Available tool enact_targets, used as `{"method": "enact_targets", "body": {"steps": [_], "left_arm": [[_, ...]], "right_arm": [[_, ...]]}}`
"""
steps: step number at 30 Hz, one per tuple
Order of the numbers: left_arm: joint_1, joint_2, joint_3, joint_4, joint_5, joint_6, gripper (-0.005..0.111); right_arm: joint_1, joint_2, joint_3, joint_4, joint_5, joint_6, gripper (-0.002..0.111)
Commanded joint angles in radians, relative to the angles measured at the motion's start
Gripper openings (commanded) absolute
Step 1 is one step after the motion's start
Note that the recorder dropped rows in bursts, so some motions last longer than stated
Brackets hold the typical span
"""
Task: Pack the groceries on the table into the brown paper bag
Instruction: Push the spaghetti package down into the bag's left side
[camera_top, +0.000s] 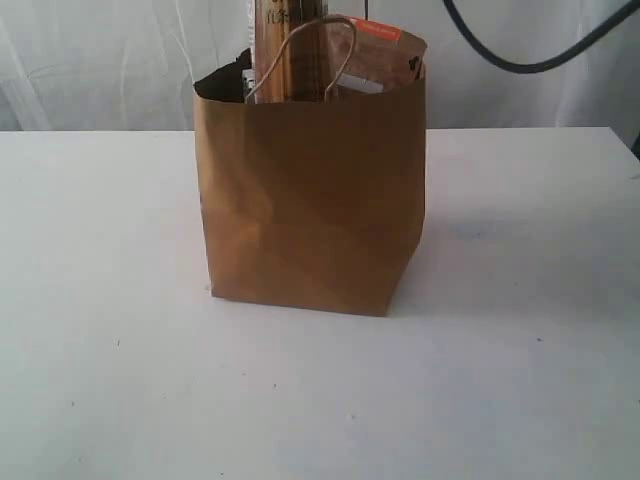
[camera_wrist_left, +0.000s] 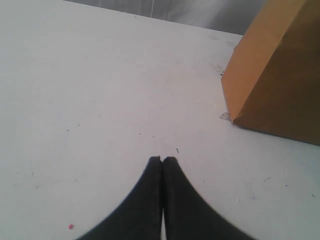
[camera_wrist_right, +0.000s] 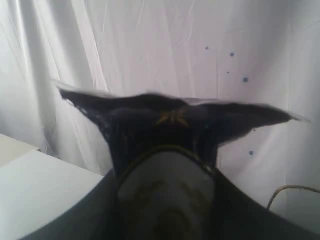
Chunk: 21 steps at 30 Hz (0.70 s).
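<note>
The brown paper bag (camera_top: 310, 200) stands upright on the white table (camera_top: 100, 300), with a loop handle rising at its mouth. A spaghetti packet (camera_top: 272, 50) sticks up out of the bag past the top of the exterior view. A brown pouch (camera_top: 380, 55) with an orange top leans beside it inside the bag. My right gripper (camera_wrist_right: 165, 192) is shut on a dark packet end (camera_wrist_right: 170, 117) with a flared crimped seal, apparently the spaghetti packet's top. My left gripper (camera_wrist_left: 162, 160) is shut and empty, low over the table (camera_wrist_left: 100, 75), with the bag (camera_wrist_left: 272, 75) off to one side.
A white curtain (camera_top: 100, 60) hangs behind the table. A black cable (camera_top: 520, 65) loops across the upper right of the exterior view. The table's far edge runs behind the bag.
</note>
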Motion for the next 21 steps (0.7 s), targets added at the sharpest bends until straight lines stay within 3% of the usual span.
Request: {"method": "enact_targets", "body": {"steps": [1, 6, 15, 21], "left_arm": [[-0.005, -0.004, 0.004, -0.015, 0.0, -0.006, 0.0], [-0.005, -0.004, 0.004, -0.015, 0.0, -0.006, 0.0], [-0.005, -0.004, 0.004, -0.015, 0.0, -0.006, 0.0], [-0.005, -0.004, 0.004, -0.015, 0.0, -0.006, 0.0]], "right_arm": [[0.0, 0.047, 0.002, 0.017, 0.016, 0.078, 0.0], [0.0, 0.064, 0.002, -0.014, 0.016, 0.05, 0.0], [-0.002, 0.064, 0.002, -0.021, -0.062, -0.249, 0.0], [-0.002, 0.064, 0.002, -0.021, -0.23, -0.351, 0.0]]}}
